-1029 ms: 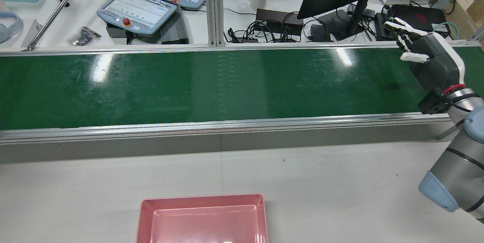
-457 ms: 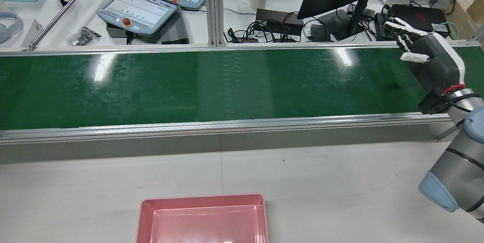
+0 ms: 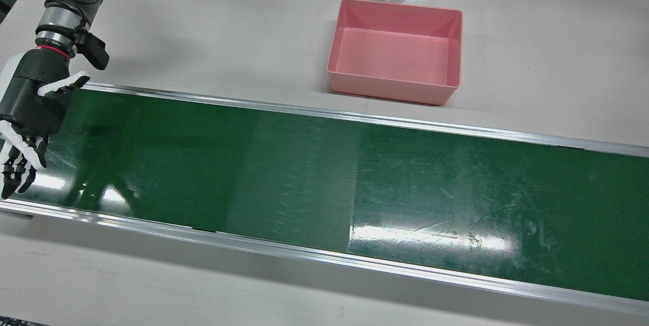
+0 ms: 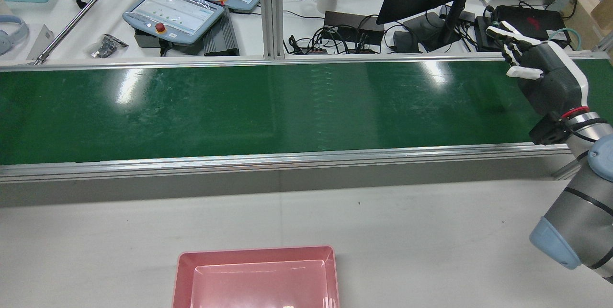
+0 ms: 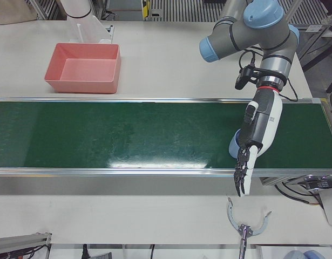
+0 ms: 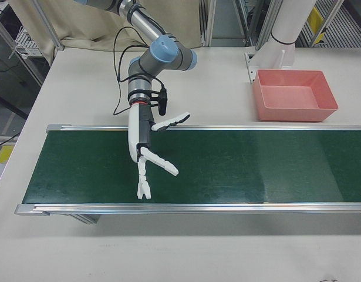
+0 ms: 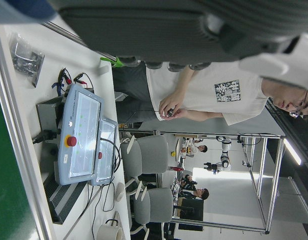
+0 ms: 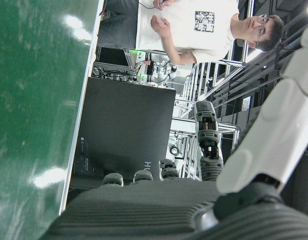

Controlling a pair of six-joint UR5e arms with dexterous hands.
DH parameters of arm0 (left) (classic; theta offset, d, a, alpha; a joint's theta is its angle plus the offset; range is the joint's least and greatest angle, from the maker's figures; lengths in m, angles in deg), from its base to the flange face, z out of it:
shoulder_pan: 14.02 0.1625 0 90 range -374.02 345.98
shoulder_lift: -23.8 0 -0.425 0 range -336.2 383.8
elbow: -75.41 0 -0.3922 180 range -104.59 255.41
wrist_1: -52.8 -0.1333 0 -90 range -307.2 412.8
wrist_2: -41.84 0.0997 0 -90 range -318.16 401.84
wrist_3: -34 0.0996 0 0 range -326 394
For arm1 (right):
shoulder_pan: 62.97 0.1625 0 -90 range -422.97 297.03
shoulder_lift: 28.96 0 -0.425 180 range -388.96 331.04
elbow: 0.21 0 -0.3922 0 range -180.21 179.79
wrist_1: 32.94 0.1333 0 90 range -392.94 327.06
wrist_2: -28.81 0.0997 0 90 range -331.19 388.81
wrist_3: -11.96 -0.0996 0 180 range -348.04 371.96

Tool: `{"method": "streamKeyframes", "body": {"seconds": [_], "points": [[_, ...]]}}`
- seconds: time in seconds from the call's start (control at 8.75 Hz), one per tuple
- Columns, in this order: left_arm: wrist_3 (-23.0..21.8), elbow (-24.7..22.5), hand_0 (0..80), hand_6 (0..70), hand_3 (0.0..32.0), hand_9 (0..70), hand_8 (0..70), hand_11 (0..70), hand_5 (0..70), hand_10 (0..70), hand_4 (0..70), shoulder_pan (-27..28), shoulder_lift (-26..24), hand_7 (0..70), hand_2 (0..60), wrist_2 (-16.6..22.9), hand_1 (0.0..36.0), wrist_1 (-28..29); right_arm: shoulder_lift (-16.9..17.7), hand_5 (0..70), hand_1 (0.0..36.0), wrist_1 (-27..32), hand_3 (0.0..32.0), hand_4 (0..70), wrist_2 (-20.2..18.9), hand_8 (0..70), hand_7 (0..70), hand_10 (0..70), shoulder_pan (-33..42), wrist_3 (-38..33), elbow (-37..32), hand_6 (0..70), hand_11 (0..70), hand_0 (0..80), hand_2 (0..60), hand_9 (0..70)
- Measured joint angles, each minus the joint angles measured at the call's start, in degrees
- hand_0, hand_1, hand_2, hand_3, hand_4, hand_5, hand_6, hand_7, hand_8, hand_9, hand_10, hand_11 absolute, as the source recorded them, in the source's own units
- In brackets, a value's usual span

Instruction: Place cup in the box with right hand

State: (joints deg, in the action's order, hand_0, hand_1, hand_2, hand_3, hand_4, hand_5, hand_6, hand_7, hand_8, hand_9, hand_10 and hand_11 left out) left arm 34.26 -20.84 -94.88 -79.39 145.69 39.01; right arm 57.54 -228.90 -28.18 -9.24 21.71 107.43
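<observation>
Here right hand (image 6: 139, 147) splayed over belt (image 6: 239, 170), box (image 6: 289, 116) well apart

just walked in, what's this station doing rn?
Waiting, by the look of it. The right hand hovers open, fingers spread, over one end of the green conveyor belt, holding nothing. The pink box sits empty on the table beside the belt. No cup shows on the belt in any view, so the pick has not begun. The left hand hangs open over the belt's other end.

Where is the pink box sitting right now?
In the front view the pink box sits empty on the white table, on the robot's side of the green conveyor belt, right of centre.
</observation>
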Motion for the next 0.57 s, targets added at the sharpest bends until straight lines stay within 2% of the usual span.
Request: {"method": "streamKeyframes", "body": {"seconds": [0.11,0.34,0.57], "points": [[0.00,0.00,0.0,0.0,0.0,0.0,0.0,0.0,0.0,0.0,0.0,0.00,0.00,0.0,0.0,0.02,0.0,0.00,0.00,2.4,0.0,0.06,4.4,22.5,0.04,0.0,9.5,0.2,-0.08,0.00,0.00,1.4,1.2,49.5,0.0,0.5],[0.00,0.03,0.0,0.0,0.0,0.0,0.0,0.0,0.0,0.0,0.0,0.00,0.00,0.0,0.0,0.01,0.0,0.00,-0.60,1.8,0.0,1.40,1.0,30.6,0.28,0.5,17.2,0.7,-0.56,0.12,-0.18,2.9,1.6,48.5,0.0,2.8],[0.00,0.05,0.0,0.0,0.0,0.0,0.0,0.0,0.0,0.0,0.0,0.00,0.00,0.0,0.0,-0.01,0.0,0.00,-2.74,0.9,0.0,2.07,0.0,40.3,0.44,0.0,25.8,0.0,-1.24,0.87,-0.15,4.2,0.0,48.3,0.0,4.0]]}}
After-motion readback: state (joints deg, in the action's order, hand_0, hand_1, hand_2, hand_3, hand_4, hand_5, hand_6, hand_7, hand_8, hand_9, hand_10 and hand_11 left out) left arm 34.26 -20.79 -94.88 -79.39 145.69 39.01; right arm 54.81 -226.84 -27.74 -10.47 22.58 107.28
